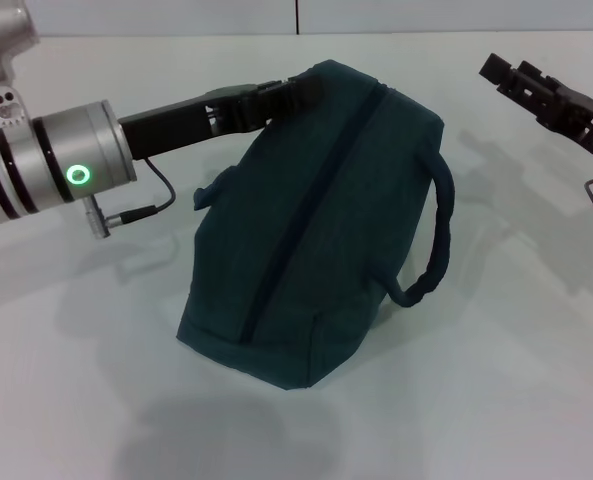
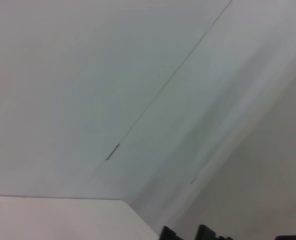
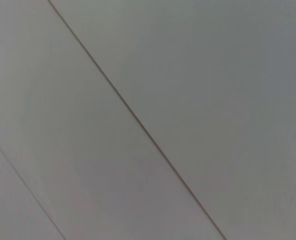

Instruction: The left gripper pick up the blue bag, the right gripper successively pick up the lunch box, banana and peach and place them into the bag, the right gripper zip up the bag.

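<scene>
Seemingly left claw [image 1: 294, 95] pinches blue bag [image 1: 316, 230] top; right claw [image 1: 506, 75] empty.

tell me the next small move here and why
Probably the left gripper should let go of the blue bag and draw back. The zipper looks closed along the top, no lunch box, banana or peach lies outside, and the right gripper hangs clear of the bag, beyond its handle.
</scene>
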Controlling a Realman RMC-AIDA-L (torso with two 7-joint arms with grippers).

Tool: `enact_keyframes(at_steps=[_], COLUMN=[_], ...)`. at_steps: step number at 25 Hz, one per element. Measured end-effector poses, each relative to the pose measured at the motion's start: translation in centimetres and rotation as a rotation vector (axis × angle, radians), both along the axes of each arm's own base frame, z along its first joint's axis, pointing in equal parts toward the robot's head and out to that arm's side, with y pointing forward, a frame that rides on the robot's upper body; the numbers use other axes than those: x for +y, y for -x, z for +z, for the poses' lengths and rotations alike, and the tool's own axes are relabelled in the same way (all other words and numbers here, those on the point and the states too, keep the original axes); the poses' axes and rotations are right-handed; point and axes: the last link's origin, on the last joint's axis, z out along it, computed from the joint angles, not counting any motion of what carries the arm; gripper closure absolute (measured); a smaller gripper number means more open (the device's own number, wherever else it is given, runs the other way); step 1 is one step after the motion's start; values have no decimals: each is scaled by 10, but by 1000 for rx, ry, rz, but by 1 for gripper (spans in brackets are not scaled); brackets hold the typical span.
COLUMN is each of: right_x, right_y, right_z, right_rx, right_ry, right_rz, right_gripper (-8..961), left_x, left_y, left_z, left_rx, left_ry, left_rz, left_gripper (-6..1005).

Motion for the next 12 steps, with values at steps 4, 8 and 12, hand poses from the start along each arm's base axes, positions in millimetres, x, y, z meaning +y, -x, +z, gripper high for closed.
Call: enact_keyframes(at_steps=[4, 8, 12], right_x=[-2, -3, -3], right_y=[-3, -3, -2], right_z=[0, 0, 0], right_rx=[2, 3, -6], right_ry=[-1, -3, -6], right_rz=[-6, -7, 4], right_gripper=[84, 83, 83], left_x=[0, -1, 0], left_y=[1, 1, 3], left_z=[-4, -4, 0], left_rx=[5, 13, -10], left_ry=[-23, -52, -90], left_rz=[-15, -37, -31], left_gripper=[862, 861, 757])
